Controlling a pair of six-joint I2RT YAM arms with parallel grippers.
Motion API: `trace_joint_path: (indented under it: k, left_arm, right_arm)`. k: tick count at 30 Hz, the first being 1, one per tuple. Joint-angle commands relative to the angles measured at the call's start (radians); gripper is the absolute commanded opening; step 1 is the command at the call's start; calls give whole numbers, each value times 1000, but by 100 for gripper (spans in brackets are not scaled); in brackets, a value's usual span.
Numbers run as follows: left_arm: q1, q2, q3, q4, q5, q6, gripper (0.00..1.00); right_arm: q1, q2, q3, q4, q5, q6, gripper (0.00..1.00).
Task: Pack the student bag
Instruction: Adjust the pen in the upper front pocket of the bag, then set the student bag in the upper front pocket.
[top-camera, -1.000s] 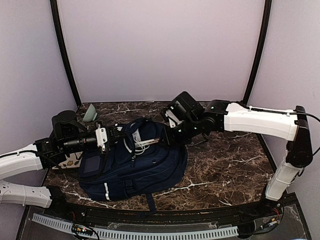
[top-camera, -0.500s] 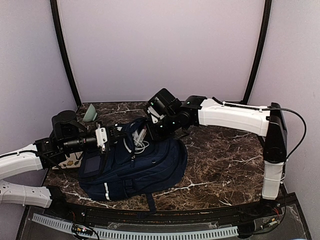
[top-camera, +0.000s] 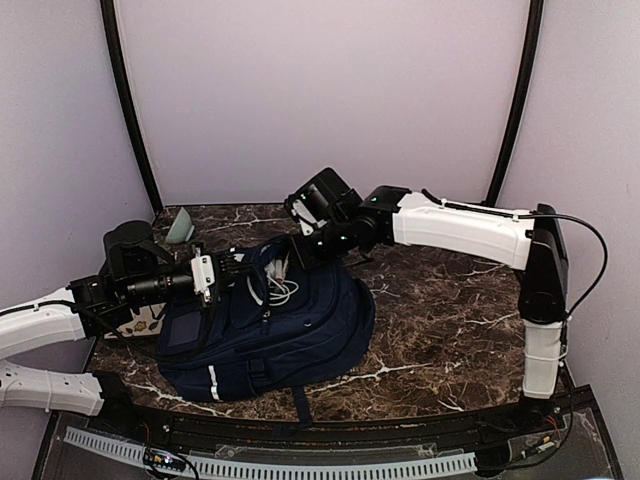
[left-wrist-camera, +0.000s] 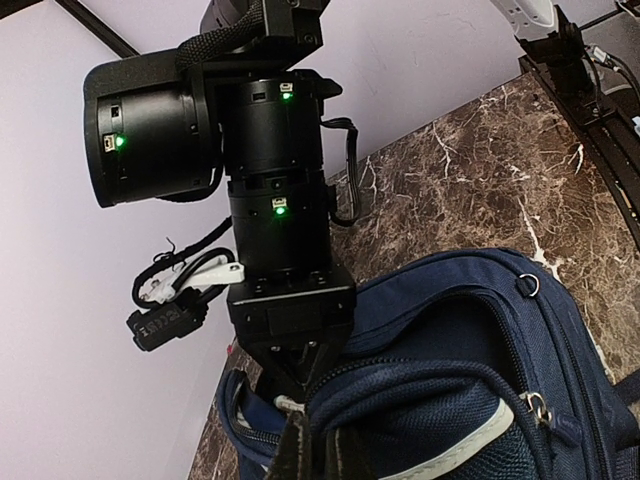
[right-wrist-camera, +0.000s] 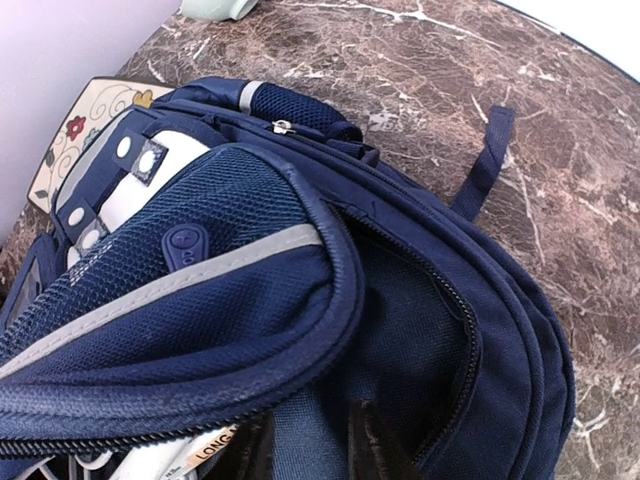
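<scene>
On the 9 o'clock half of the marble table (top-camera: 450, 310), the student bag (top-camera: 290, 325) lies flat, open top toward 11 o'clock. The right gripper (top-camera: 298, 252) dips into that opening from 2 o'clock, fingers (right-wrist-camera: 372, 440) slightly apart with navy fabric between, can't tell if it's gripping. The left gripper (top-camera: 238, 262), coming from 9 o'clock, is pinched tight on the bag's rim. A small pale-green object (top-camera: 181, 227) sits at 10 o'clock.
</scene>
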Motion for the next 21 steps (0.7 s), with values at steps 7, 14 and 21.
trace_joint_path:
  k: [7, 14, 21]
  left_arm:
    - [-5, -21, 20, 183, 54, -59, 0]
    - [-5, 49, 84, 109, 81, -125, 29]
    - [-5, 73, 243, -14, 24, -342, 90]
  right_arm:
    - [-7, -253, -149, -8, 89, 49, 45]
    - [4, -341, -280, 57, 42, 93, 45]
    - [82, -391, -287, 54, 114, 102, 41]
